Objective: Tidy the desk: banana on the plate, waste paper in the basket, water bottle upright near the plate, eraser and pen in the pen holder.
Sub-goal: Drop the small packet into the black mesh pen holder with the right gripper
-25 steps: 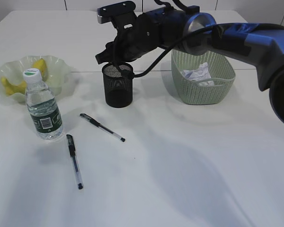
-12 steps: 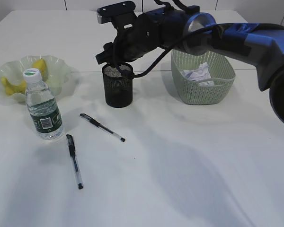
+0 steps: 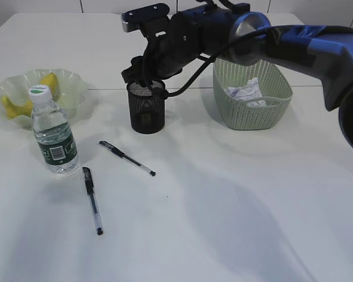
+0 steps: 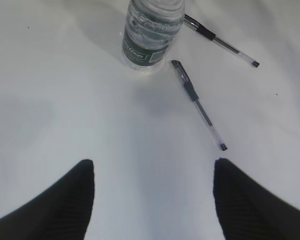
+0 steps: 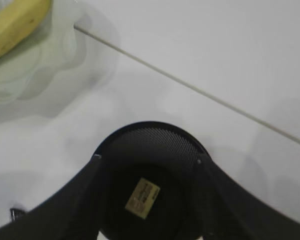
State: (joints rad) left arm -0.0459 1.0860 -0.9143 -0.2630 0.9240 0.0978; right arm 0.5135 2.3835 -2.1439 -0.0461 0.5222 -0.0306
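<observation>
Landmark = pen holder [image 3: 146, 106], black mesh cup standing upright on the white bench [image 3: 223, 205].

R end effector [image 5: 146, 165] hangs right over the holder's mouth, fingers spread to about the width of the rim, nothing between them. Wrist view looks straight down the cup: eraser [image 5: 142, 198], cream block w/ printed label, lies flat on the holder's bottom, clear of the fingers.

L end effector [image 4: 152, 172] is wide open and empty, above bare bench, well in front of and left of the holder.

Basket [image 3: 253, 97]: just right of the holder, not touching it; crumpled waste paper [image 3: 245, 92] inside.

Plate [image 3: 76, 88]: well left of the holder, banana [image 3: 23, 103] lying in it.

Water bottle [image 3: 53, 132]: upright, white cap on, left-front of the holder, just in front of the plate.

Two pens flat on the bench in front of the holder: nearer pen [image 3: 127, 158] sits diagonal just in front-left; farther pen [image 3: 92, 200] lies further forward, just right of the bottle base. Neither is in the holder.
</observation>
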